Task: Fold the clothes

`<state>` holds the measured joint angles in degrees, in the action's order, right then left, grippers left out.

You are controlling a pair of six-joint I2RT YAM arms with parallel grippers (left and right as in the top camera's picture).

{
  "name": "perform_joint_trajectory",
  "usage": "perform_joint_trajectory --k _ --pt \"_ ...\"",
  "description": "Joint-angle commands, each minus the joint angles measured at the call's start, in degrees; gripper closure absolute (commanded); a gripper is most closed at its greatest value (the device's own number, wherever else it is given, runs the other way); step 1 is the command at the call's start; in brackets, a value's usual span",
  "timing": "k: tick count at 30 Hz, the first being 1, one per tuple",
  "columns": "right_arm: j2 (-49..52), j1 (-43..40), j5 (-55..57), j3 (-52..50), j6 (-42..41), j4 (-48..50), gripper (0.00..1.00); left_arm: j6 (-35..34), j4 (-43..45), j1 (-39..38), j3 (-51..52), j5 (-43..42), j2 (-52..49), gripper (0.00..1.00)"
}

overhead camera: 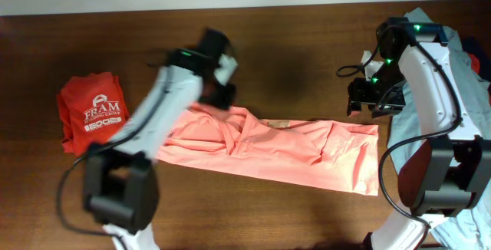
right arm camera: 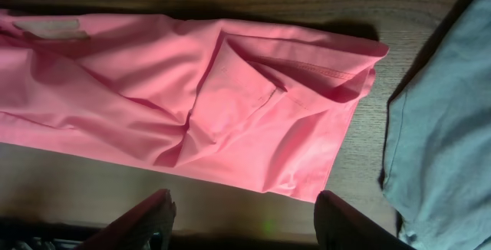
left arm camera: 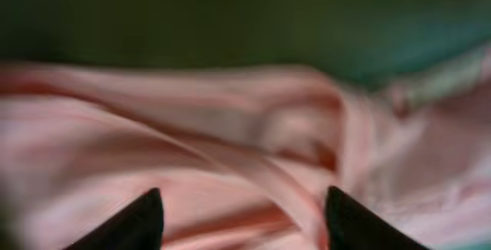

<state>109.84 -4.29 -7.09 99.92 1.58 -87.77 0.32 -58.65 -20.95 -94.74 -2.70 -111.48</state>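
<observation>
Left end effector (left arm camera: 242, 218) — hangs open, empty, over bunched end of clothes (overhead camera: 284, 149) stretched across worktop (overhead camera: 291, 50); right end effector (right arm camera: 244, 221) — likewise open, empty, by the other end, likely readying a fold.

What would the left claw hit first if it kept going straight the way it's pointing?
Most likely the salmon-pink top: its rumpled fabric fills the wrist view beyond the open left gripper. The picture is blurred, so how near it lies is unclear.
</observation>
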Motion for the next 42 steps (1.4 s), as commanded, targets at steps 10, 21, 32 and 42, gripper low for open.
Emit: perform_joint_trajectory --k 10,21,32,42 --pt "-0.4 0.2 0.2 0.4 0.1 0.0 0.37 0.6 3.5 14.8 -1.1 1.5 -9.8 0.34" --pt "-0.4 0.2 0.2 0.4 0.1 -0.1 0.36 0.6 10.9 15.4 -1.0 3.8 -12.5 0.41" --pt "-0.4 0.2 0.3 0.4 0.1 -0.1 0.37 1.2 11.5 15.5 -1.6 4.5 -14.9 0.85" --pt "-0.4 0.2 0.3 0.4 0.1 -0.1 0.37 -0.6 2.3 16.0 -8.4 14.5 -13.4 0.99"
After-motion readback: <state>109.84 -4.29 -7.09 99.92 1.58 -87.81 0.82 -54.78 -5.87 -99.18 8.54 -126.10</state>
